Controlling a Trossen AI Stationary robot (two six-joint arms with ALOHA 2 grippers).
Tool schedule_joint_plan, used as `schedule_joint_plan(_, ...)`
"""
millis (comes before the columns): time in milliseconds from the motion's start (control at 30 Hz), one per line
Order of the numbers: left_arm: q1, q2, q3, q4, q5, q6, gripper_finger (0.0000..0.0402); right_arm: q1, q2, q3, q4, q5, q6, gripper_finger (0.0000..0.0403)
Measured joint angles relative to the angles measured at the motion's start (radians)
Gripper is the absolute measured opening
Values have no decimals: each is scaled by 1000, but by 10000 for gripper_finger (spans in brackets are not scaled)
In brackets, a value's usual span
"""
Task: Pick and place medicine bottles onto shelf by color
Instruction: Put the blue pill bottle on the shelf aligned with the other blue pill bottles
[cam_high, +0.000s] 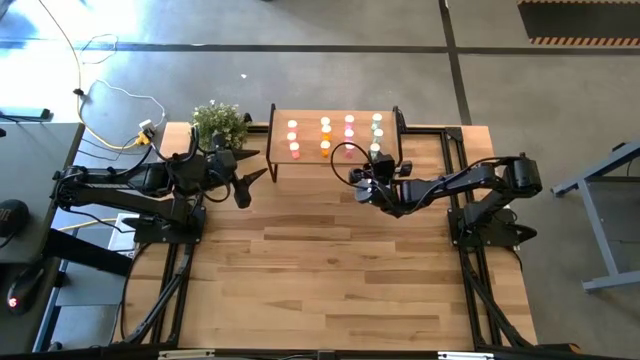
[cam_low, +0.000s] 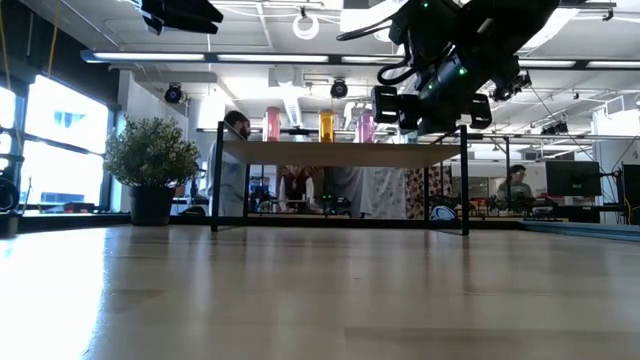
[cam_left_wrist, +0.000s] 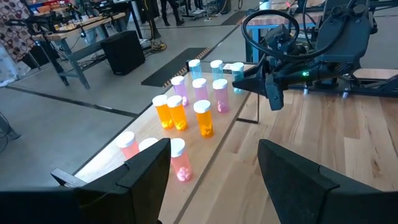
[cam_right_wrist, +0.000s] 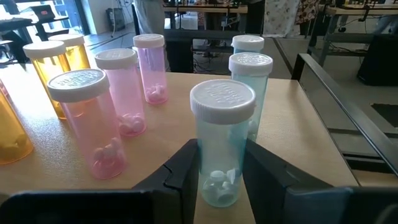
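right gripper (cam_right_wrist: 221, 171) is opening its fingers around the nearest green bottle (cam_right_wrist: 222, 140), upright between them at the shelf (cam_right_wrist: 292, 134) front edge | two green bottles are standing just behind, pink row beside | left gripper (cam_high: 243, 176) is hanging open beside the shelf, farther off

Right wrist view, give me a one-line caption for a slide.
Right gripper jaws around a pale blue-green bottle standing on the shelf, beside pink bottles.
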Motion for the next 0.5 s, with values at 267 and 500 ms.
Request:
schedule_joint_plan(267, 0, 0, 0, 0, 0, 0, 232, 0, 0, 0, 3, 0, 3, 149)
schedule_joint_plan(500, 0, 0, 0, 0, 0, 0, 232, 0, -1, 0, 10, 6, 3, 165)
